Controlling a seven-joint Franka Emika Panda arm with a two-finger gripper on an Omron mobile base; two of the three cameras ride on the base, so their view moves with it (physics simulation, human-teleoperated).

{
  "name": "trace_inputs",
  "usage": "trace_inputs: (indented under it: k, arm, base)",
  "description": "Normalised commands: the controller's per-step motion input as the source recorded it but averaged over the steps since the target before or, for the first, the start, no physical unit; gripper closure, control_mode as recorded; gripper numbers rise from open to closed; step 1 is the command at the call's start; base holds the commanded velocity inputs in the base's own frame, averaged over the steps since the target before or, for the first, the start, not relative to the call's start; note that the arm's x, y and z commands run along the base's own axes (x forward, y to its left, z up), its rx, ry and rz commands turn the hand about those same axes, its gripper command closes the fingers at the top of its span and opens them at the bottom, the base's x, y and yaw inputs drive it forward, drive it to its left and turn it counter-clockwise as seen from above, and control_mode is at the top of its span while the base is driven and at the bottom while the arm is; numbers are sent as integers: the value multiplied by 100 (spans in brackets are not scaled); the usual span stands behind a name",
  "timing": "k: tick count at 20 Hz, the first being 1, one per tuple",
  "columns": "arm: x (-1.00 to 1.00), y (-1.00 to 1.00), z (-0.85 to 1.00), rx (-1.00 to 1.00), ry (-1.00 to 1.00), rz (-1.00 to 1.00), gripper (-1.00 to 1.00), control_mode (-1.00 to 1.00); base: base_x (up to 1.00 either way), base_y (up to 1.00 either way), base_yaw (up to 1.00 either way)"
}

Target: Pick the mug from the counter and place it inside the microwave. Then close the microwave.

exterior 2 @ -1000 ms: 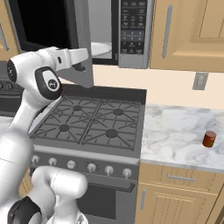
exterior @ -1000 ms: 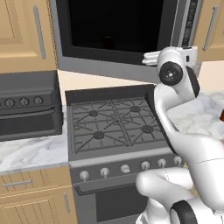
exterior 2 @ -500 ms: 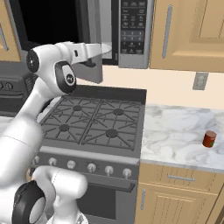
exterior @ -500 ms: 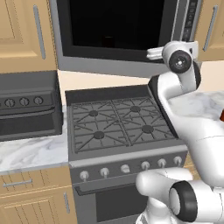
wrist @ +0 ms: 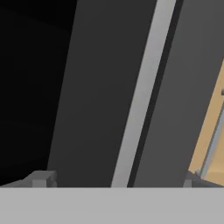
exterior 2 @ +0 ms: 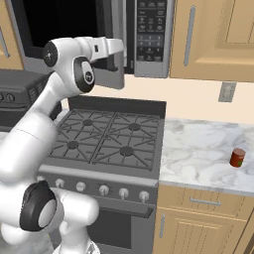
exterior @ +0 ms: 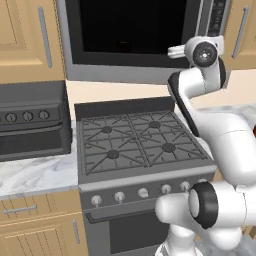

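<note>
A simulated kitchen: marble counter (exterior 2: 208, 154) beside a black gas stove (exterior 2: 106, 136), a red-brown can (exterior 2: 237, 158) near its edge. Beyond, the raised gripper (wrist: 113, 180), fingers spread wide and empty, faces the microwave (exterior 2: 149, 37) door's silver handle (wrist: 142, 94). The mug's place cannot be told.

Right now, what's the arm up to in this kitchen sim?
The arm has its open end effector raised at the microwave, right up against the door, holding nothing. The mug isn't visible on the counter, and the microwave's inside is too dark to show it. A small red-brown can stands on the counter to the right of the stove. It looks like the door-closing step, though that's a guess.
</note>
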Motion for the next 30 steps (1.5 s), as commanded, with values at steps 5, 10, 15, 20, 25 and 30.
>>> trace_inputs:
  k: [5,10,15,20,25,30]
  arm:
    - [27,0,14,0,0,0,-100,-100]
    - [21,0,0,0,0,0,-100,-100]
    - [20,0,0,0,-2,2,-100,-100]
    - [32,0,0,0,-1,2,-100,-100]
    - [41,0,0,0,0,2,-100,-100]
    - [45,0,0,0,0,2,-100,-100]
  base:
    - [0,0,0]
    - [0,0,0]
    - [0,0,0]
    - [0,0,0]
    - [0,0,0]
    - [0,0,0]
